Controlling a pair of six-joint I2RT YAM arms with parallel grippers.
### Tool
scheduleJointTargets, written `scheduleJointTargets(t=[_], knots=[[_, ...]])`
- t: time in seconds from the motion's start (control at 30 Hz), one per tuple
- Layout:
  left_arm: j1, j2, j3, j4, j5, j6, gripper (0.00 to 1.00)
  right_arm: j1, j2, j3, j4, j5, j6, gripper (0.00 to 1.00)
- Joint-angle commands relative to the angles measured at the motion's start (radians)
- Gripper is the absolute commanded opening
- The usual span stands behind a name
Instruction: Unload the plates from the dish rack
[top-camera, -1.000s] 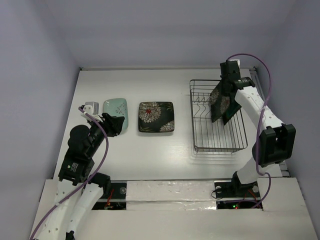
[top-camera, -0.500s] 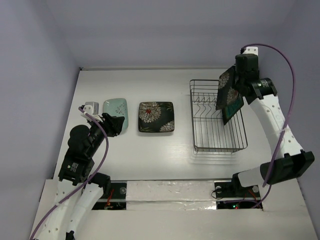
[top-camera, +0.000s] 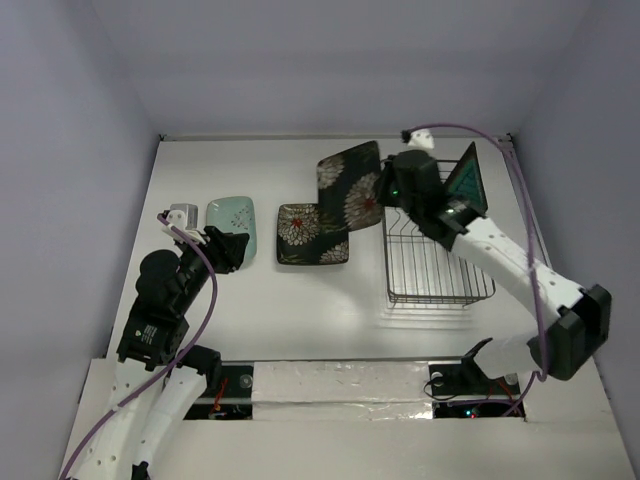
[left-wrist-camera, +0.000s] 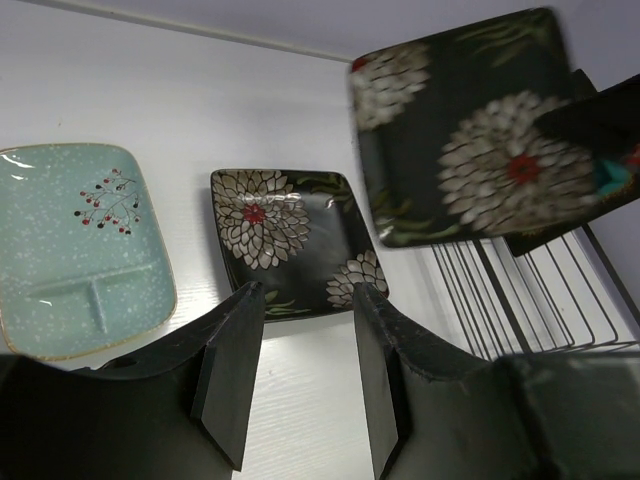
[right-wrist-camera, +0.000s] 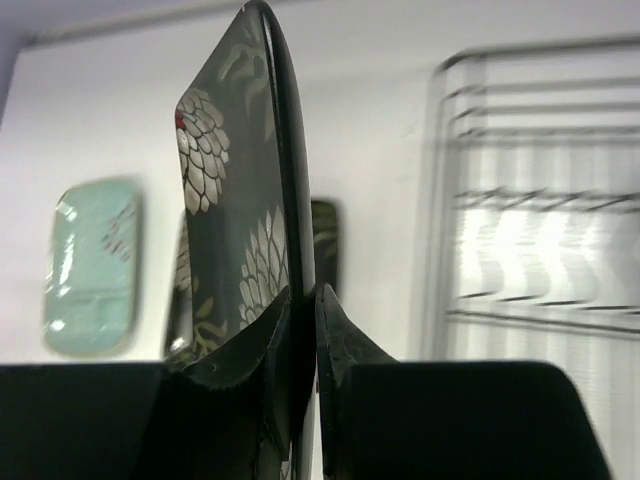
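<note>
Your right gripper (right-wrist-camera: 302, 295) was clamped on the edge of a black flower-patterned plate (top-camera: 350, 185); the wrist view showed that plate edge-on, pinched between both fingers. The plate was off the table (top-camera: 300, 310) and clear of the dish rack (top-camera: 440, 299), tilted with its patterned face towards the top camera. From above it sat just left of the rack's far left corner and overlapped the far right corner of the second black flowered plate (top-camera: 312, 234). That second plate lay flat on the table, left of the rack. The mint green plate (top-camera: 230, 224) lay flat further left, apart from it. The brown-rimmed plate with the teal centre (top-camera: 466, 185) stood upright at the far right end of the rack. Your left gripper (left-wrist-camera: 307, 295) had its fingers spread with nothing between them, and hung by the near side of the mint green plate. Its camera looked across both flat plates.
</note>
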Motion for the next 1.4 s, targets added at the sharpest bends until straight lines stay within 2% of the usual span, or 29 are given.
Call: scheduleJointTargets(t=[0.0,0.27,0.5,0.83,1.1,1.27,1.33,1.37], knots=[[0.006,0.000,-0.008,0.056,0.012,0.007,0.38,0.093,0.042,-0.009,0.395,-0.004,0.209,0.00],[0.006,-0.003,-0.008,0.056,0.015,0.007,0.38,0.123,0.222,-0.104,0.643,-0.104,0.420,0.00],[0.006,-0.003,-0.009,0.057,0.020,0.006,0.38,0.123,0.291,-0.142,0.676,-0.130,0.461,0.00],[0.006,-0.003,-0.011,0.059,0.020,0.006,0.38,0.111,0.311,-0.219,0.699,-0.161,0.493,0.00],[0.006,-0.003,-0.011,0.060,0.021,0.004,0.38,0.070,0.311,-0.282,0.729,-0.224,0.504,0.00],[0.006,-0.006,-0.011,0.059,0.021,0.006,0.38,0.024,0.337,-0.325,0.783,-0.322,0.526,0.00],[0.006,-0.006,-0.009,0.060,0.023,0.006,0.38,0.013,0.351,-0.336,0.789,-0.345,0.521,0.07],[0.006,-0.006,-0.011,0.060,0.023,0.004,0.38,0.013,0.357,-0.333,0.771,-0.360,0.513,0.15]])
